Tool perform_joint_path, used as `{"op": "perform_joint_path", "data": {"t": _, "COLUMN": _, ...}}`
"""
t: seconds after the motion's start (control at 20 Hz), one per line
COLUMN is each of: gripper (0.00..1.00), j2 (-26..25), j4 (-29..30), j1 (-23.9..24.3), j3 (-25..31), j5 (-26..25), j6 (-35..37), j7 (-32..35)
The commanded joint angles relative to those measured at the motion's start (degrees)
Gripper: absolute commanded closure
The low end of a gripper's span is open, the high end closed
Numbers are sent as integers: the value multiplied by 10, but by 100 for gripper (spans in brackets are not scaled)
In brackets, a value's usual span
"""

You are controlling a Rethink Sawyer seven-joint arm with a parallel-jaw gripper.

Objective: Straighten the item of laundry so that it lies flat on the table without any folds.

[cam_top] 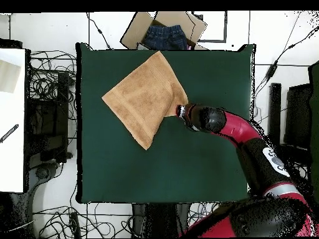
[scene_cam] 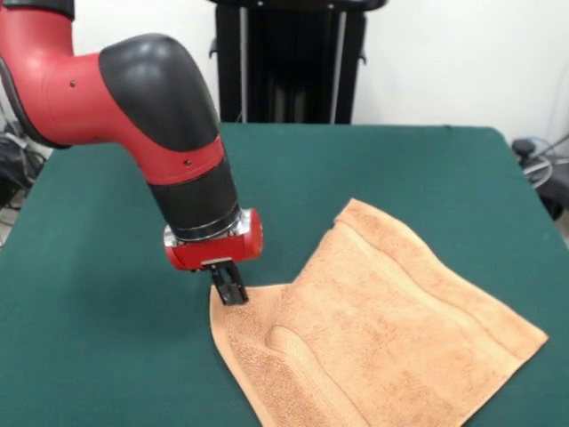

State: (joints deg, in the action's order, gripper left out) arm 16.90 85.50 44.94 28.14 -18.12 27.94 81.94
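The light orange-tan towel (scene_cam: 382, 320) lies on the dark green table (scene_cam: 107, 356) in the front view's lower right, spread like a diamond, with a raised ridge and a fold running through its left part. In the overhead view the towel (cam_top: 144, 96) sits in the table's (cam_top: 187, 162) upper half. My gripper (scene_cam: 230, 286) stands at the towel's left corner, its black fingers close together and pinching the cloth's edge, which is lifted slightly there. In the overhead view the gripper (cam_top: 180, 111) is at the towel's right corner.
A cardboard box with blue jeans (cam_top: 165, 34) sits beyond the table's top edge in the overhead view. Cables lie on the floor around the table. A black stand (scene_cam: 289, 62) is behind the table in the front view.
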Motion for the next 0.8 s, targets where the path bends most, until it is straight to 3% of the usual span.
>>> {"op": "perform_joint_path", "data": {"t": 0.05, "gripper": 100, "j2": -80, "j4": -22, "j1": 64, "j3": -43, "j5": -105, "j6": 60, "j7": -140}}
{"op": "perform_joint_path", "data": {"t": 0.45, "gripper": 100, "j2": -85, "j4": -45, "j1": 83, "j3": -30, "j5": -111, "j6": 101, "j7": -171}}
{"op": "perform_joint_path", "data": {"t": 0.8, "gripper": 100, "j2": -39, "j4": -53, "j1": 38, "j3": -62, "j5": -136, "j6": 139, "j7": -153}}
